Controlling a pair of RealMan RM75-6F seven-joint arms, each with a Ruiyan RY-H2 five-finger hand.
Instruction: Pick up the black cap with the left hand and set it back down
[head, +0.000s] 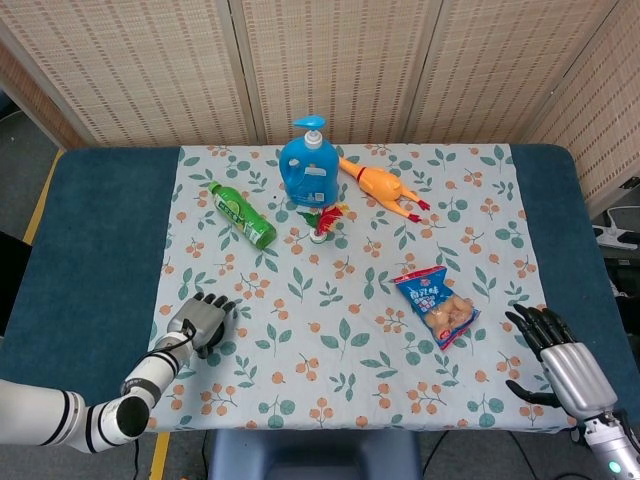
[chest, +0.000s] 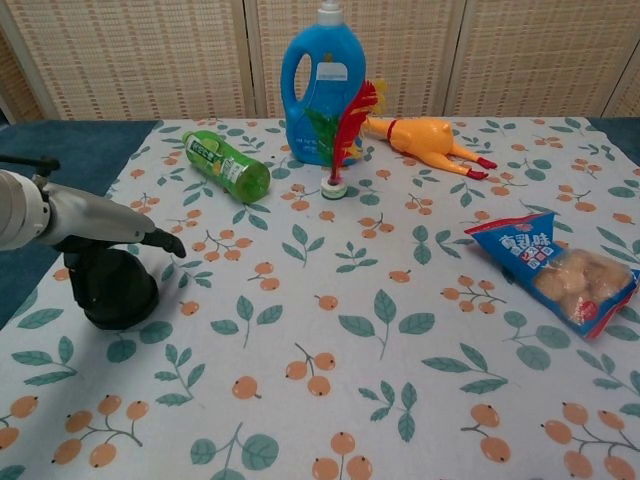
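Note:
The black cap stands on the floral cloth near the table's front left. My left hand lies over the top of it, the thumb down at its left side. The dark fingers reach past its right edge without closing round it. In the head view the left hand covers the cap almost wholly. My right hand hovers at the front right corner with its fingers spread and nothing in it.
A green bottle lies behind the cap. Further back stand a blue detergent bottle, a feather shuttlecock and a rubber chicken. A snack bag lies at the right.

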